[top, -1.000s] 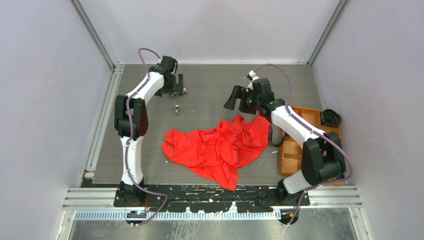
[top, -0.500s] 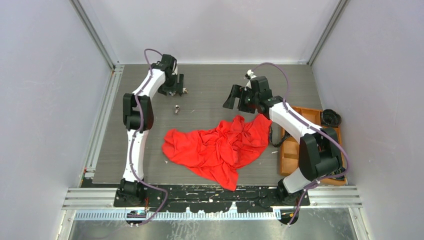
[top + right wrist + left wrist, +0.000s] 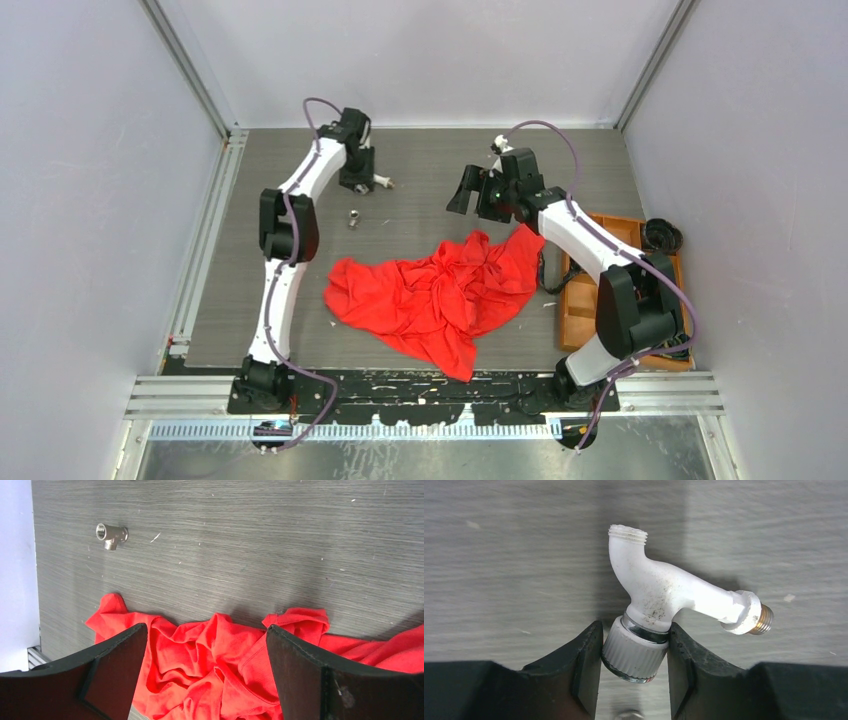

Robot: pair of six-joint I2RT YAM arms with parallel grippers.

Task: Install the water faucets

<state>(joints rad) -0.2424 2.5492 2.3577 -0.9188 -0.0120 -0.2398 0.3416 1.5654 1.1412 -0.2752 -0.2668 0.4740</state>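
You are working on a grey wood-grain table [image 3: 420, 150] closed in by pale walls. Nearest the arm bases a crumpled red cloth [image 3: 430, 295] lies mid-table, and an orange tray [image 3: 585, 305] sits at the near right edge.

Just beyond the cloth's left part, the small grey metal fitting [image 3: 353, 216] lies alone on the bare surface.

A little farther and slightly right of it is your left gripper [image 3: 634, 632], closed on the faucet [image 3: 664, 592]. The jaws pinch the ribbed round knob from both sides. The white body sticks out past the fingers and casts a shadow on the table, so it looks to be held above the surface.

The faucet's long axis runs across the jaws. The brassy threaded tip points right, while the fitting sits to the near side of it, so tip and fitting are not lined up.

Your right gripper [image 3: 205, 628] hangs at about the same depth, right of centre. It is wide open, holds nothing, and looks down over the cloth's far edge.

The left arm is clearly nearer the fitting. The coming move likely carries the faucet right and sets it down on the bare table.
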